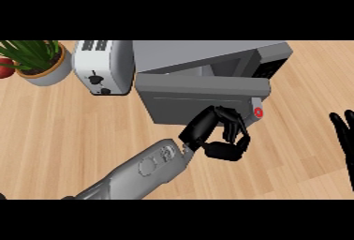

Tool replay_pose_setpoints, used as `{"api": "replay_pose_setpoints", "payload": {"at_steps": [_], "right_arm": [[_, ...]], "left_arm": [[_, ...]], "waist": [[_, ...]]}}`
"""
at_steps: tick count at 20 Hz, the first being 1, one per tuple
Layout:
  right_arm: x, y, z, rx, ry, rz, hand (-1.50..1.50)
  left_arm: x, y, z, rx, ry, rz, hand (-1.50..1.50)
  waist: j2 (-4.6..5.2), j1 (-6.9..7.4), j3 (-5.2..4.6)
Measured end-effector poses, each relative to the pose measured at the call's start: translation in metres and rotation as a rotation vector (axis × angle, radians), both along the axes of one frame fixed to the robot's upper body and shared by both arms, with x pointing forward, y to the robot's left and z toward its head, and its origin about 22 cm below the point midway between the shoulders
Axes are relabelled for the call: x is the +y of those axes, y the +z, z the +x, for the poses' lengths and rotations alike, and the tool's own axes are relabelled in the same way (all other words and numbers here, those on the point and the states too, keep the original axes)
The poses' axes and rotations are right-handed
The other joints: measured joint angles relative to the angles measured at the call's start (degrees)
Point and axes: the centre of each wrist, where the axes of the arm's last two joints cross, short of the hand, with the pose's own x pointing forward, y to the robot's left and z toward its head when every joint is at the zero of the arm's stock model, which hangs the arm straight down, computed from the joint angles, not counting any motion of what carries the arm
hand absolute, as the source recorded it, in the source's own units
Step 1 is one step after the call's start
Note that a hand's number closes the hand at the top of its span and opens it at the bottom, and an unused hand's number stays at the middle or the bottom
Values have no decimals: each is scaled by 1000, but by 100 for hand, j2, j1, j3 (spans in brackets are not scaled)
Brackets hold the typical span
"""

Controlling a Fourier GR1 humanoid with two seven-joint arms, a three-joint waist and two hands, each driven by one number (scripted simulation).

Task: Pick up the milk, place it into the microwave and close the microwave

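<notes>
The left forearm [142,171] comes in from the lower left, angled up and right. The left hand [216,133] has its fingers [239,126] curled down towards the thumb. The right hand [343,140] rests at the right edge, fingers straight up.

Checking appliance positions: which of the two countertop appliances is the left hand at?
The grey microwave: the left hand is at its open door. The white toaster stands right next to the microwave, beside the potted plant.

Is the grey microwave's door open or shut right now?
Partly open: the grey microwave has its door swung out from the body, with the left hand at its edge.
</notes>
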Motion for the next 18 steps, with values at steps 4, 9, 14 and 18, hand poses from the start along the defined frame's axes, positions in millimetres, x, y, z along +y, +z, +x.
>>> {"api": "replay_pose_setpoints", "payload": {"at_steps": [4, 9, 14, 18], "right_arm": [[1, 10, 2, -15, 25, -4, -150], [2, 21, 4, -21, 72, -16, -150], [2, 30, 6, -24, 109, -27, -150], [0, 38, 9, -29, 126, -37, -150]], "left_arm": [[-4, 13, 13, -16, 32, -22, 150], [-2, 23, 30, -23, 95, -24, 150], [5, 30, 46, -17, 175, -18, 150], [6, 30, 48, -14, 204, -25, 150]], "waist": [[46, -225, 5], [116, -429, 13], [168, -615, 16], [174, -714, 19]]}}
